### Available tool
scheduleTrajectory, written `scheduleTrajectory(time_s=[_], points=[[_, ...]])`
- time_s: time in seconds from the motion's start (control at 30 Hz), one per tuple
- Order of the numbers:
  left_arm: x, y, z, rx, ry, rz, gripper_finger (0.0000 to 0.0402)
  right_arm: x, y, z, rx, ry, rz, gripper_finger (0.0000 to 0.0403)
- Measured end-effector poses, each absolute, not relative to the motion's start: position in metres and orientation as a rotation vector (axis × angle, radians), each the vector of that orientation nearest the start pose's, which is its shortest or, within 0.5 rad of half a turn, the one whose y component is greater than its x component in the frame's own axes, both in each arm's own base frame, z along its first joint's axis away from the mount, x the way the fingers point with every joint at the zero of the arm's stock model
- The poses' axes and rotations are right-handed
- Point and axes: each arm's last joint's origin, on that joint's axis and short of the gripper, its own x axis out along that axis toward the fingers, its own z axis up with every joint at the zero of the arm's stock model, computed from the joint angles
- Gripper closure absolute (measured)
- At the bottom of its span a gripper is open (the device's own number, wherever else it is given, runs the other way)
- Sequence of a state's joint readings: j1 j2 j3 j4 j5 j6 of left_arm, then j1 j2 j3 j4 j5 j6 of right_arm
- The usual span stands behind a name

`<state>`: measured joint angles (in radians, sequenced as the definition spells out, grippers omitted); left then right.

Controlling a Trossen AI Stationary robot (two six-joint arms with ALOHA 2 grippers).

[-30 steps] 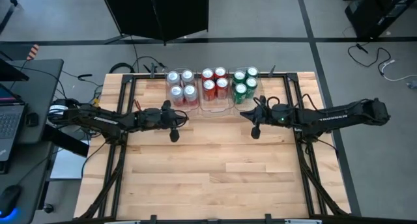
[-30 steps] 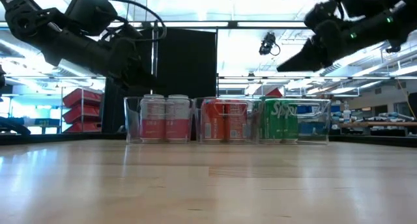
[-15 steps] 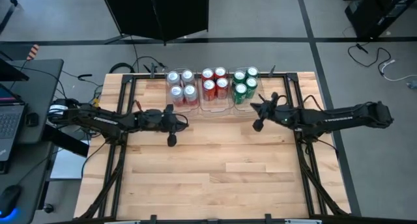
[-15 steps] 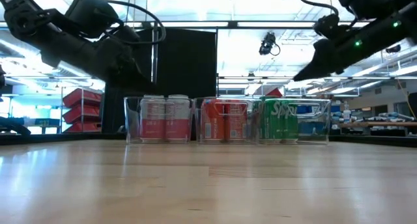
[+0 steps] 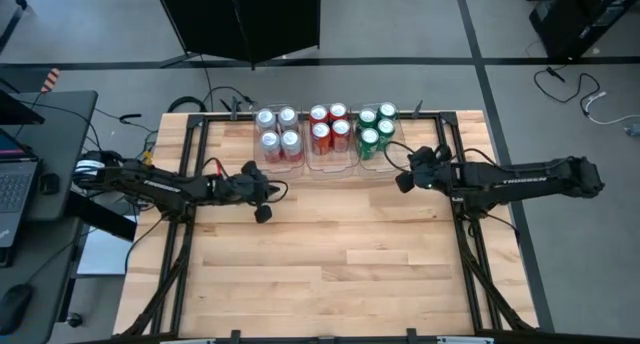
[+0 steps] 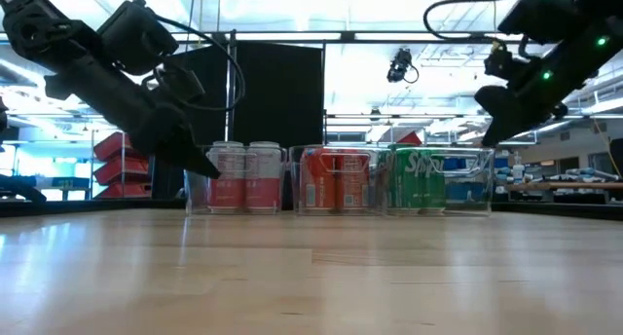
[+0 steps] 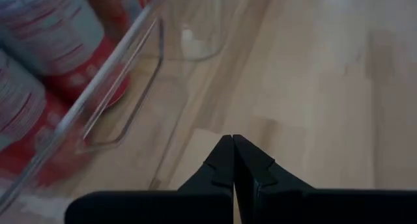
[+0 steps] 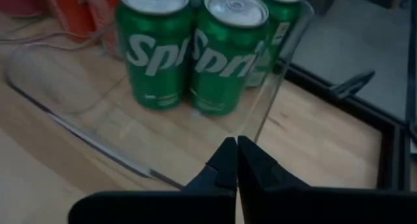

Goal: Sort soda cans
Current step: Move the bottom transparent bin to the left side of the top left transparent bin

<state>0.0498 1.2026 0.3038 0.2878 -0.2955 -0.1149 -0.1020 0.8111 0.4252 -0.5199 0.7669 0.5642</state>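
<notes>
Twelve soda cans stand upright in three clear bins at the table's far edge: silver-and-red cans [image 5: 278, 131] on the left, red cans [image 5: 329, 125] in the middle, green cans [image 5: 376, 127] on the right. My left gripper [image 5: 263, 214] is shut, above the table near the front of the left bin; its wrist view shows that bin's cans [image 7: 39, 55] beside the shut fingertips [image 7: 232, 142]. My right gripper [image 5: 403, 182] is shut, near the front right corner of the green cans' bin [image 8: 273, 74]. Its tip [image 8: 236, 143] points at the green cans [image 8: 189, 48].
The three clear bins [image 6: 336, 210] sit side by side, touching, along the far edge. A black frame rail [image 5: 445, 144] runs down each side of the wooden table [image 5: 330, 264]. A desk with a laptop [image 5: 15, 184] stands left of the table.
My right gripper has drawn back toward the table's right and far edge and tipped its fingers downward. My left gripper has pulled slightly toward the table's left and tipped down toward the table. The cans and bins have stayed put.
</notes>
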Motion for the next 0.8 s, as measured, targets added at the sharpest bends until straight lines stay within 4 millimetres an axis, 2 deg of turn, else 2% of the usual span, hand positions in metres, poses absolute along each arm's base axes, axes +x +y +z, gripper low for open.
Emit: scheduleTrajectory(time_s=[0.3, 0.8], points=[[0.200, 0.020, 0.139, -0.008, 0.608, 0.422, 0.0401, 0.155, -0.040, 0.170, 0.224, 0.589, -1.000, 0.0403], [0.198, 0.021, 0.137, 0.028, 0.639, 0.436, 0.0402, 0.164, -0.039, 0.172, 0.257, 0.560, -0.899, 0.0403]])
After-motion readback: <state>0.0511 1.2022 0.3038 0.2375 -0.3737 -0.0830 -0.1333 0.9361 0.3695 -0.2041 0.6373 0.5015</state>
